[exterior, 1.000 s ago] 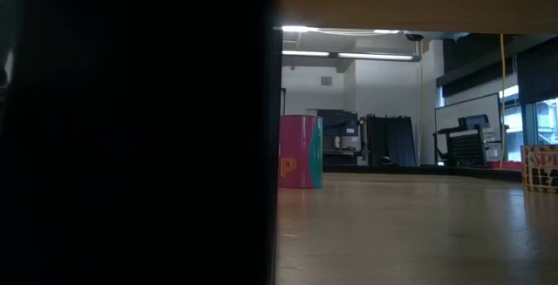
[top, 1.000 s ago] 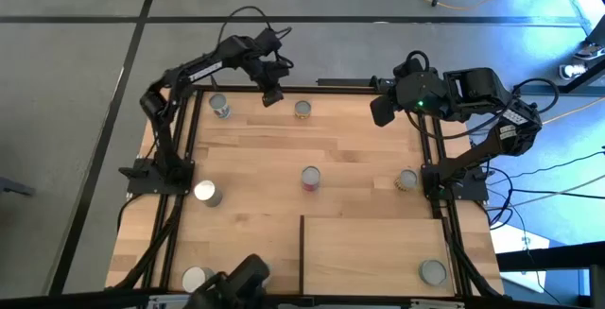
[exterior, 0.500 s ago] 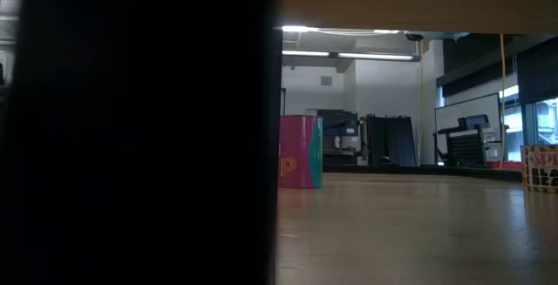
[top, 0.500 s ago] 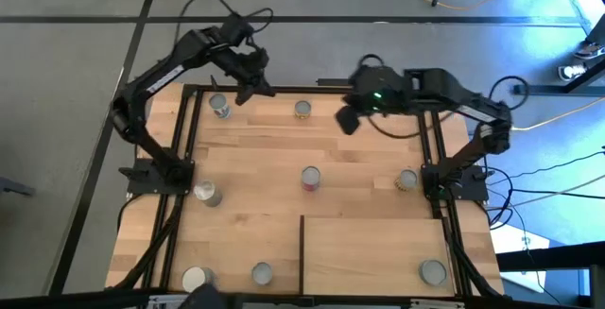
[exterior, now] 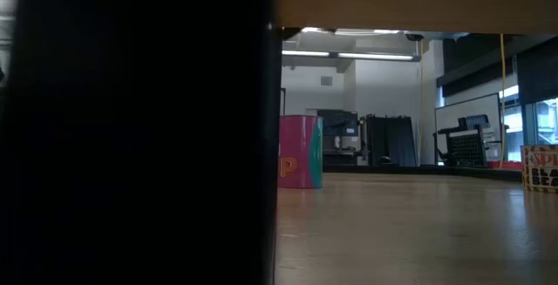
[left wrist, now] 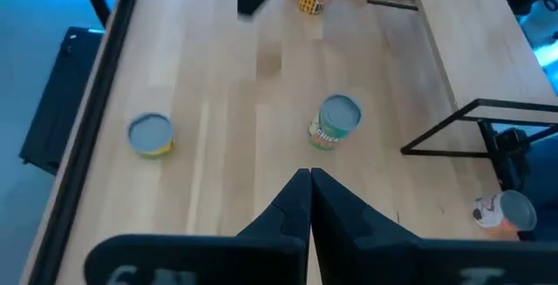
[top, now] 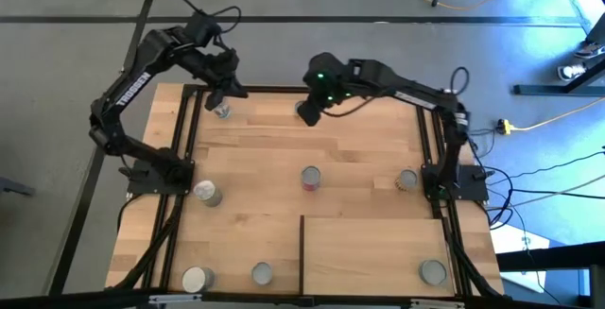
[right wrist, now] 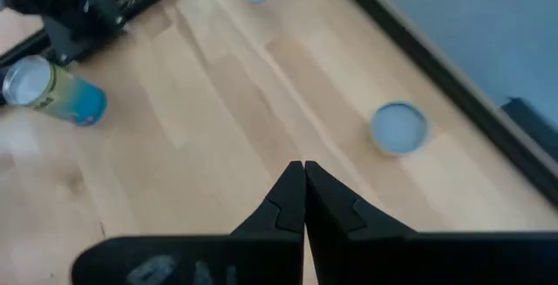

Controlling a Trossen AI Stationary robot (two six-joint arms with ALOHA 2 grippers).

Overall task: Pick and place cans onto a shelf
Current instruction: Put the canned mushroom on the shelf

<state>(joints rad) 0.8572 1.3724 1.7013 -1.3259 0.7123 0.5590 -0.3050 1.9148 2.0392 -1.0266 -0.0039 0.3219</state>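
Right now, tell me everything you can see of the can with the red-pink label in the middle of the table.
The can with the red-pink label stands upright near the table's centre, alone on bare wood, nothing touching it. From above it shows a round silver-grey metal top with a red-pink side below it. In the low view it is a pink cylinder with a teal edge and part of an orange letter. It sits just beyond the shelf, not on it. Neither hand is near it.
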